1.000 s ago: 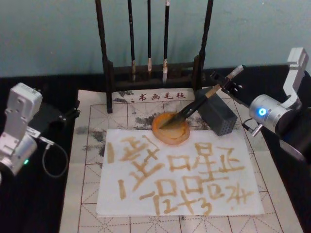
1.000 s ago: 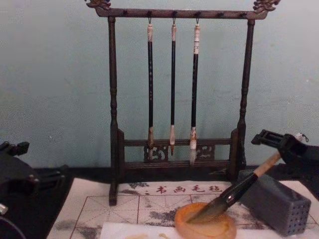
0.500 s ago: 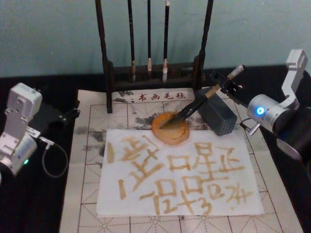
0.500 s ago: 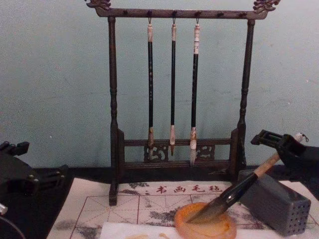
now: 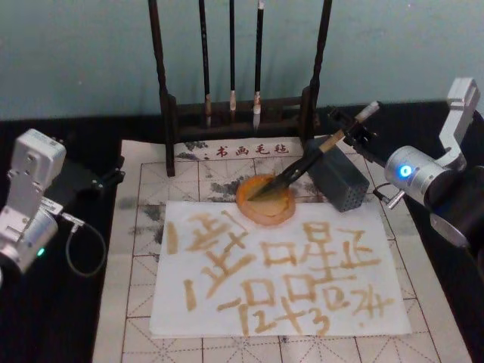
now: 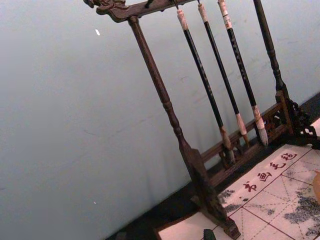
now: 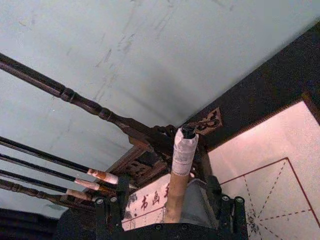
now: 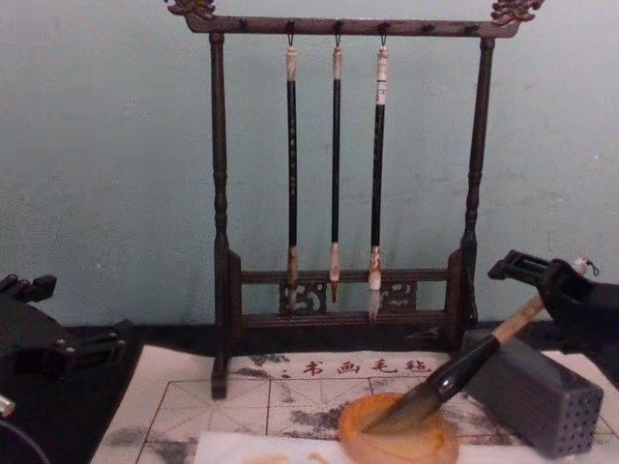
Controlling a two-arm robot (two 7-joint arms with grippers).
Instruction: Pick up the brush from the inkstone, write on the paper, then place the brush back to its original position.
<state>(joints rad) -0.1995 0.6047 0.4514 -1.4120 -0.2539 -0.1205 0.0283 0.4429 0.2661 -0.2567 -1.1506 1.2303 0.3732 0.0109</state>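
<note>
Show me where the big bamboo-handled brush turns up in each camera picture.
Head view: the brush slants right of centre, tip in the inkstone, handle at the right gripper.
Chest view: lower right, above the grey block.
Right wrist view: centre, taped end up.
Left wrist view: the left gripper, parked at the left, faces the rack.
Shared landmark: the rack.

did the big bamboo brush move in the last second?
No. The large tan bamboo brush has its tip in the round orange inkstone and its handle crosses the grey rectangular block at the same spot as before.
</note>
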